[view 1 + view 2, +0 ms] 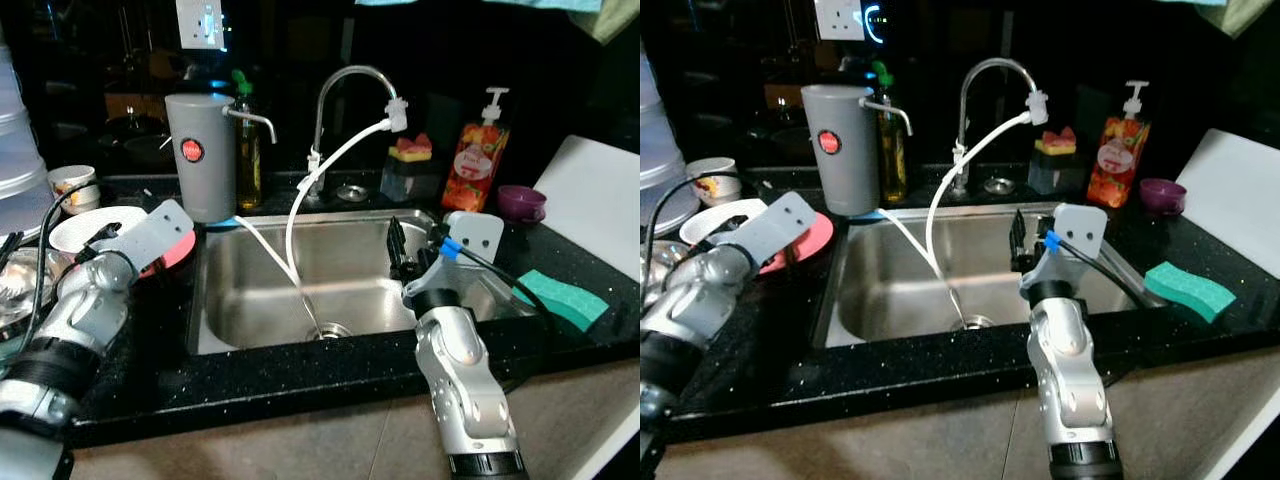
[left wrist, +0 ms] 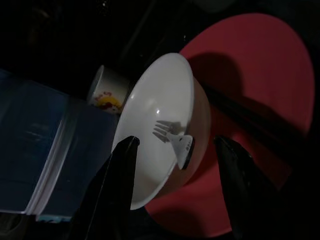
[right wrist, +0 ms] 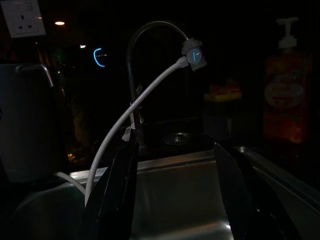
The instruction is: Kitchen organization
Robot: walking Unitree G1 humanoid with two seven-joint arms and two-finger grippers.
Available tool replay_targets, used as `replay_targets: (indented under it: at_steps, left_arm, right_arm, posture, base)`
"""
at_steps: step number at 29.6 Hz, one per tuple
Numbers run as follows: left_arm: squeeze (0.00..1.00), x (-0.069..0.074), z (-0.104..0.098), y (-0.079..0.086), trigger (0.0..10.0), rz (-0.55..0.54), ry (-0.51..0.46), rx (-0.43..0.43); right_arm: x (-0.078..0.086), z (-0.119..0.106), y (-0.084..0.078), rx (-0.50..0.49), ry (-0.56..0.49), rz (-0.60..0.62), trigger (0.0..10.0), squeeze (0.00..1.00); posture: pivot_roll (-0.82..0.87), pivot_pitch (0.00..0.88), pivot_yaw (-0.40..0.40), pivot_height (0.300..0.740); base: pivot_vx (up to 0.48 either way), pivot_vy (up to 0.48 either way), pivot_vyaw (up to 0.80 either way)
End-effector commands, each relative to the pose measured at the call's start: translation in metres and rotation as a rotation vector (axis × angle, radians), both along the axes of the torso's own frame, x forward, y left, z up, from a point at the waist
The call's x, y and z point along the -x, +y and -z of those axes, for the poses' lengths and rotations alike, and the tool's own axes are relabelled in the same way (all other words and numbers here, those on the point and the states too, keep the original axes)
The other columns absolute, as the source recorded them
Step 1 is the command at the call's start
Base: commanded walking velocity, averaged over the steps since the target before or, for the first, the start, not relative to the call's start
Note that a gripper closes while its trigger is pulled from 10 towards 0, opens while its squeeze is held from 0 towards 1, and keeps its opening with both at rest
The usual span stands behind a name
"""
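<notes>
Both jaws stand apart and empty, left gripper (image 2: pixel 175 150) hovering at the white bowl (image 2: pixel 160 125) (a fork seemingly inside) on the red plate (image 2: pixel 260 75) left of the sink (image 1: pixel 260 290), right gripper (image 3: pixel 175 190) over the basin, so tidying looks barely begun

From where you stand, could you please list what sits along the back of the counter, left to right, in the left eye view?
Small white cup → tall grey water filter → curved chrome tap → orange pump soap bottle → small purple bowl.
</notes>
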State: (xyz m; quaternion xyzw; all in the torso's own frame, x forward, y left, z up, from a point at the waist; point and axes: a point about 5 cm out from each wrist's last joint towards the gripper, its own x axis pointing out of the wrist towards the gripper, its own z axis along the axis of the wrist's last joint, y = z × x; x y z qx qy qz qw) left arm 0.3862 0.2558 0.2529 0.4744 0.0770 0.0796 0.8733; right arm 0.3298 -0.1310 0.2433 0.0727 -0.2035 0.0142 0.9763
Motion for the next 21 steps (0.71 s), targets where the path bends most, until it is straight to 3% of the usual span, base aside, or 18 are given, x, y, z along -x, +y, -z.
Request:
replay_targets:
  at_steps: [1, 3, 4, 5, 13, 21]
  left_arm:
    - [0.00, -0.003, 0.005, -0.002, 7.8, 0.008, 0.021, -0.011]
    - [0.00, -0.003, 0.005, -0.001, 7.8, 0.003, 0.023, -0.008]
    - [0.00, -0.004, 0.006, 0.000, 5.5, 0.003, 0.025, -0.003]
    - [0.00, -0.005, 0.007, 0.000, 0.0, 0.003, 0.029, 0.013]
    - [0.00, -0.011, 0.015, -0.002, 0.0, 0.041, 0.054, 0.084]
    - [0.00, -0.015, 0.006, -0.004, 0.0, 0.072, 0.002, -0.001]
  right_arm:
    - [-0.001, -0.001, 0.000, -0.001, -0.005, 0.003, 10.0, 0.00]
    - [-0.001, -0.001, 0.000, -0.001, -0.005, 0.002, 10.0, 0.00]
    - [-0.001, -0.001, 0.000, -0.001, -0.006, 0.002, 10.0, 0.00]
    - [-0.001, -0.001, 0.001, -0.002, -0.006, 0.001, 10.0, 0.00]
    - [-0.003, -0.002, 0.002, -0.003, -0.010, -0.006, 10.0, 0.00]
    - [-0.003, -0.002, 0.002, -0.003, -0.011, -0.002, 10.0, 0.00]
  posture:
    - [0.17, 0.003, -0.061, 0.740]
    - [0.17, 0.003, -0.061, 0.740]
    - [0.17, 0.003, -0.061, 0.740]
    - [0.18, 0.000, -0.064, 0.740]
    - [0.18, 0.000, -0.065, 0.740]
    - [0.17, 0.000, -0.064, 0.740]
  base:
    - [0.000, 0.000, 0.00]
    - [0.000, 0.000, 0.00]
    - [0.000, 0.000, 0.00]
    - [0.000, 0.000, 0.00]
    - [0.000, 0.000, 0.00]
    - [0.000, 0.000, 0.00]
